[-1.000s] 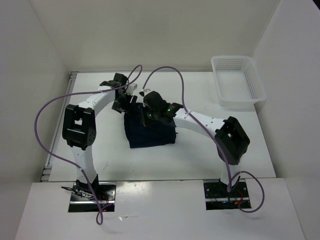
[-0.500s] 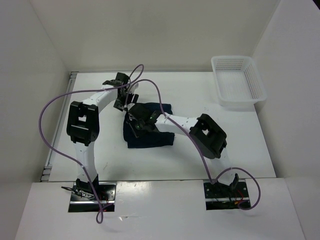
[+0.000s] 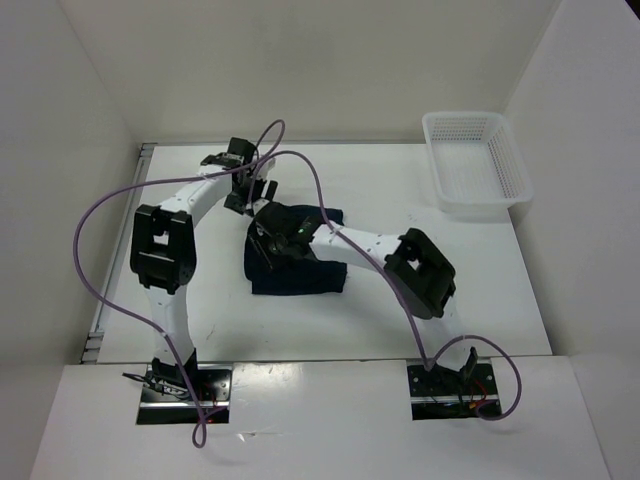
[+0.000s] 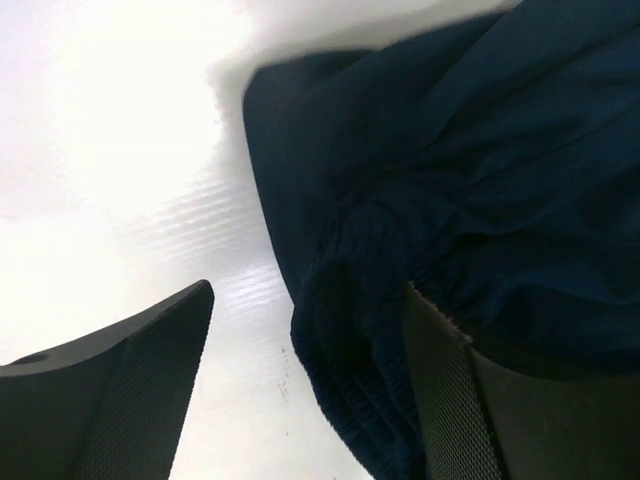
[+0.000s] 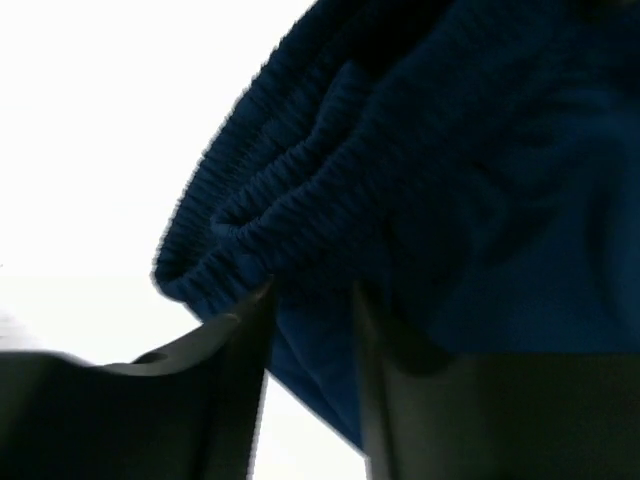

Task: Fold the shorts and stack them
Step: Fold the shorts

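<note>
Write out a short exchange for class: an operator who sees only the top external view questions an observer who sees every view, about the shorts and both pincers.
Operator: From above, the right arm hides part of the shorts. Are the right pincer's fingers apart?
Observer: Slightly apart, with the gathered waistband right at their tips. I cannot tell if they pinch it.
Operator: And the left pincer, at the far edge of the cloth?
Observer: Its fingers stand wide apart. The waistband's edge lies in the gap, against the right finger, and bare table shows beside the other.
</note>
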`<move>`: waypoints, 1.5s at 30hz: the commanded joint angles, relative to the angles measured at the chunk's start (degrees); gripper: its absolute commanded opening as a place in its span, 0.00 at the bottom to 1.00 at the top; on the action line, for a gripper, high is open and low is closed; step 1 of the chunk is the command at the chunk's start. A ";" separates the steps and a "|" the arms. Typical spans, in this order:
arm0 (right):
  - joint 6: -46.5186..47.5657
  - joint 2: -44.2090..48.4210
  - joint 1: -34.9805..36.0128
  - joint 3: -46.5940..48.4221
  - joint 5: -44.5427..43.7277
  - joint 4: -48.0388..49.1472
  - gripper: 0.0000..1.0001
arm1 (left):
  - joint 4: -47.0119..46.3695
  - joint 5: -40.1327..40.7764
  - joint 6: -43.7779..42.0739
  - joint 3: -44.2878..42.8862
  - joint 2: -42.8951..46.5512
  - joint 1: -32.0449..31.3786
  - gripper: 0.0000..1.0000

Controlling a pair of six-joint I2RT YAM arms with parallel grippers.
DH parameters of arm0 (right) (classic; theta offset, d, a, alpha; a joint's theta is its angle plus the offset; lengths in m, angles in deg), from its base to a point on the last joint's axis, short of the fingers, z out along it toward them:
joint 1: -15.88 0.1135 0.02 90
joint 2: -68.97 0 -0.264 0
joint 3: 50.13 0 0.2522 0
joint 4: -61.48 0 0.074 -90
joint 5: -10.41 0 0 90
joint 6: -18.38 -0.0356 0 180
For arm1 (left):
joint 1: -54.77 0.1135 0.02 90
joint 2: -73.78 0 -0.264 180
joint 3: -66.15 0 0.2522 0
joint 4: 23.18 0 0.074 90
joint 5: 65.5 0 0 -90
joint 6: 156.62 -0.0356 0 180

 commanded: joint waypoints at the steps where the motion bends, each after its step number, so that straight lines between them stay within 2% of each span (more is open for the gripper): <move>1: 1.04 13.09 0.56 1.35 -5.50 -0.78 0.48 | 0.37 -0.52 -0.21 -4.79 6.11 0.34 0.83; 3: 1.04 19.33 -1.18 0.13 -6.82 -1.40 0.60 | 1.26 -0.52 -0.21 -6.64 7.69 0.34 0.89; 4: -0.27 21.46 -2.06 -0.75 -7.52 -1.40 0.66 | 1.86 -0.52 -0.21 -7.17 9.00 0.34 0.97; 5: -1.06 23.57 -3.29 -1.37 -7.53 -1.92 0.73 | 1.87 0.09 -0.21 -7.17 9.80 0.86 0.98; 6: -2.03 25.68 -6.87 -2.16 -6.83 -1.93 1.00 | 1.87 1.14 -0.21 -7.87 10.59 0.87 0.98; 8: -5.18 31.48 -12.50 -5.32 -4.20 -1.93 1.00 | 1.26 2.55 -0.21 -8.49 13.05 1.40 1.00; 9: -6.25 32.98 -19.32 -6.29 -2.19 -2.71 1.00 | 0.73 4.30 -0.21 -8.49 13.93 2.09 1.00; 10: -7.13 34.91 -22.78 -8.03 -2.17 -4.54 1.00 | 0.73 4.32 -0.21 -8.49 14.54 3.40 1.00; 12: -8.18 34.93 -29.20 -8.05 -2.86 -7.88 1.00 | 0.20 4.32 -0.21 -9.20 15.25 5.52 1.00; 13: -8.19 34.93 -35.06 -8.05 -2.87 -11.64 1.00 | -0.50 3.53 -0.21 -9.20 15.86 6.83 1.00; 15: -8.19 34.93 -39.67 -7.27 -2.87 -14.74 1.00 | -1.11 2.74 -0.21 -7.37 16.48 10.79 1.00; 18: -7.66 35.71 -46.70 -8.04 -1.82 -17.04 1.00 | -2.34 -2.43 -0.21 -4.02 17.71 16.59 1.00; 20: -7.66 37.55 -52.76 -9.63 0.90 -17.04 1.00 | -2.35 -9.98 -0.21 -0.94 17.71 22.80 1.00; 23: -7.66 38.18 -60.14 -11.48 4.76 -17.04 1.00 | -2.88 -18.15 -0.21 2.57 17.19 28.28 1.00; 25: -7.05 38.18 -61.48 -11.48 4.78 -17.65 1.00 | -2.88 -17.31 -0.21 3.89 17.19 29.26 1.00; 29: -5.90 37.04 -62.01 -11.48 3.72 -18.80 1.00 | -2.88 -9.77 -0.21 5.92 16.14 29.26 1.00; 45: -3.80 40.28 -62.01 -14.20 4.34 -18.27 1.00 | -3.49 -7.82 -0.21 6.44 17.10 29.26 1.00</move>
